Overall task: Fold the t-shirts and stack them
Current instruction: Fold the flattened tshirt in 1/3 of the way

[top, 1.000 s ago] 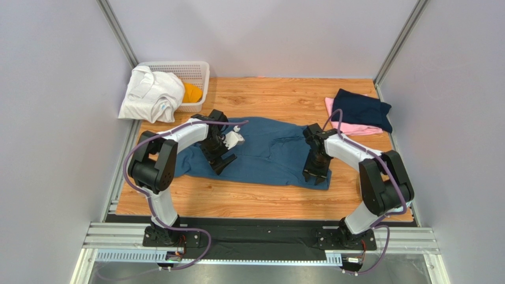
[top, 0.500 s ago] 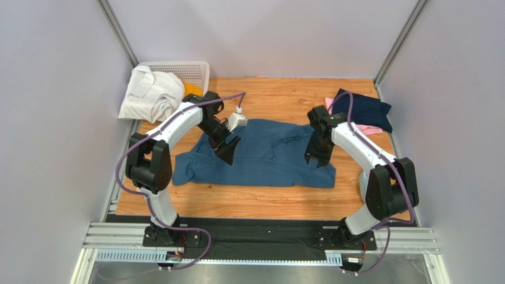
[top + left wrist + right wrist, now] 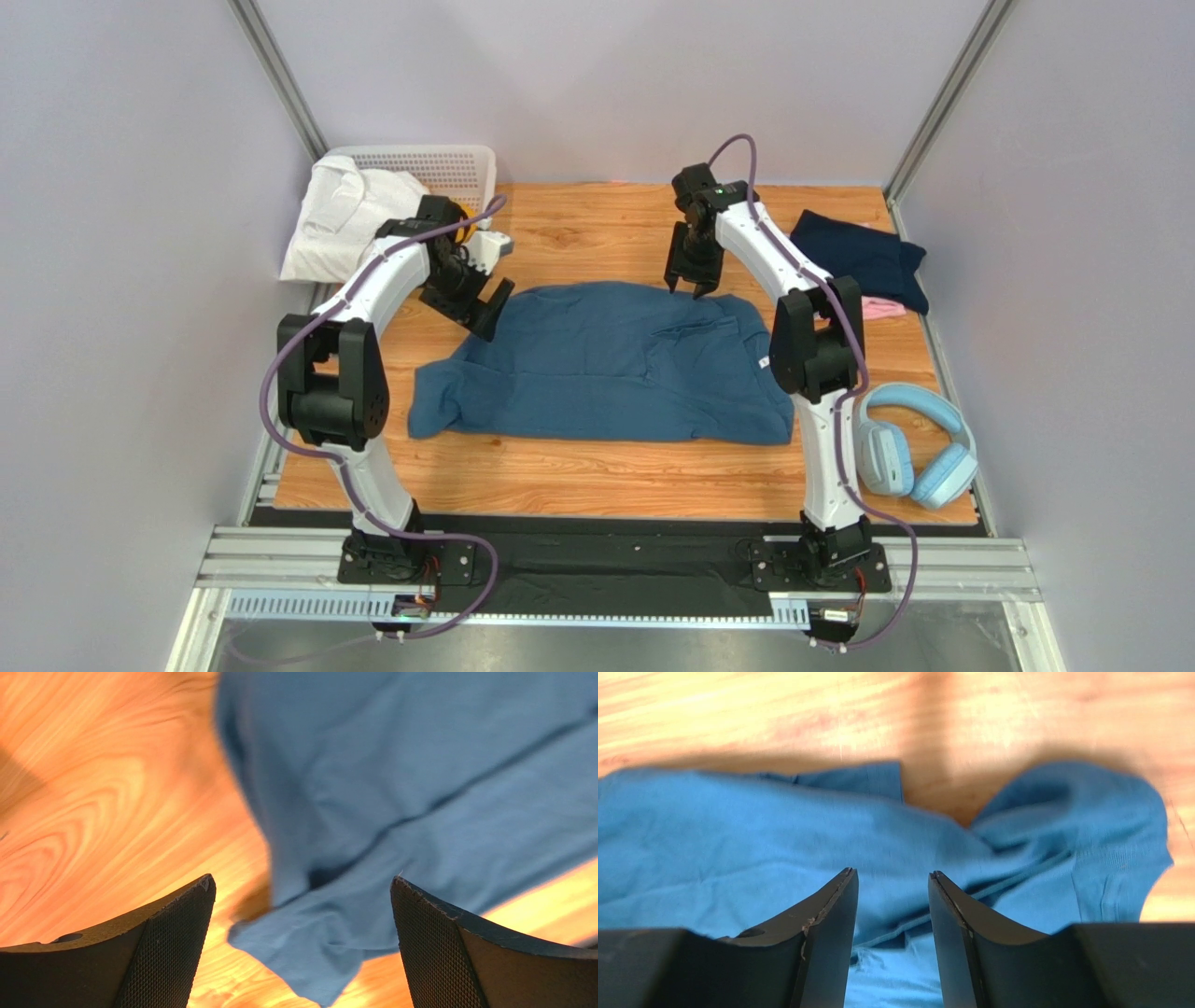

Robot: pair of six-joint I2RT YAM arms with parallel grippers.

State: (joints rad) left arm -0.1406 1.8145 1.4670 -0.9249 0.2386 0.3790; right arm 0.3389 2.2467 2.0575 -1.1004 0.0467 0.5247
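A large slate-blue t-shirt (image 3: pixel 603 367) lies spread across the middle of the wooden table. My left gripper (image 3: pixel 485 305) hovers over its far left corner with jaws wide open. In the left wrist view a loose sleeve tip (image 3: pixel 337 952) lies between and below the left gripper's (image 3: pixel 302 882) fingers, untouched. My right gripper (image 3: pixel 694 283) hangs over the shirt's far edge near the collar. In the right wrist view the right gripper (image 3: pixel 892 875) stands partly open with only cloth (image 3: pixel 738 833) below. A dark navy t-shirt (image 3: pixel 859 256) lies folded on a pink one (image 3: pixel 884 308) at the far right.
A white garment (image 3: pixel 351 217) drapes over the white lattice basket (image 3: pixel 446 165) at the far left corner. Light-blue headphones (image 3: pixel 912 448) lie on the table's right edge, beside the right arm's lower link. Grey walls close in on both sides.
Both arms have swung from over the shirt's middle to its far edge. The right arm now stretches out, uncovering the headphones. The right jaws have parted a little.
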